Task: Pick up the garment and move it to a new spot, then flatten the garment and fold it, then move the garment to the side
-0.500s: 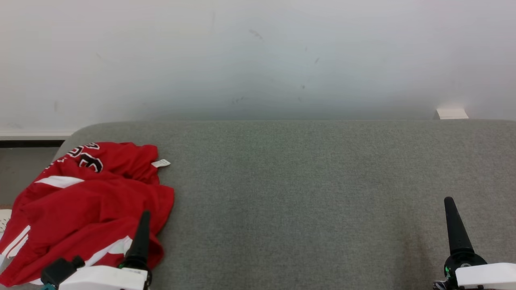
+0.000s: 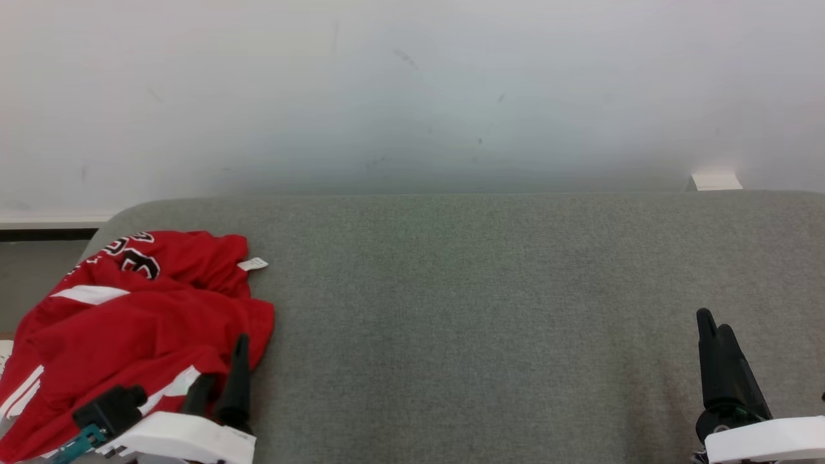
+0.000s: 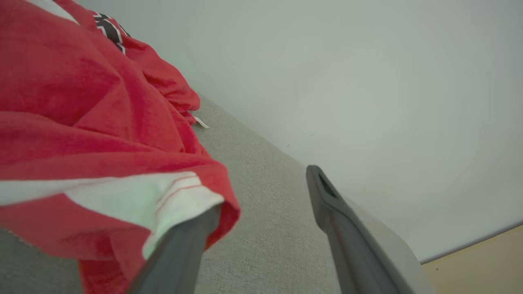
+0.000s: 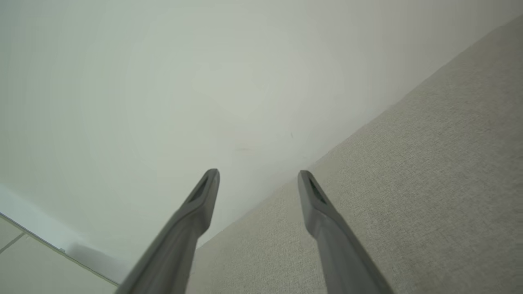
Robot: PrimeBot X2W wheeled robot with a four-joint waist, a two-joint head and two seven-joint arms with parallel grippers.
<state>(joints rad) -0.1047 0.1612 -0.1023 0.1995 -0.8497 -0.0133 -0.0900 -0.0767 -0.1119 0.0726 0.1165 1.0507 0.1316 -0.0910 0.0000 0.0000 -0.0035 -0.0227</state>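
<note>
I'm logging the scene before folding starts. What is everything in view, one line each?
red garment with white stripes and black lettering: one, red, crumpled at the surface's left end
small white tag: one, white, at the garment's far edge
grey fabric-covered surface: one, grey, across the foreground
wall: one, white, behind the surface
small white block: one, white, behind the surface's far right
left gripper: one, dark fingers, open, at the garment's near edge
right gripper: one, dark fingers, open, over bare surface

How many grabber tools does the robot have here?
2. The left tool is at the lower left, by the red garment's edge; the right tool is at the lower right, over the gray surface.
</note>
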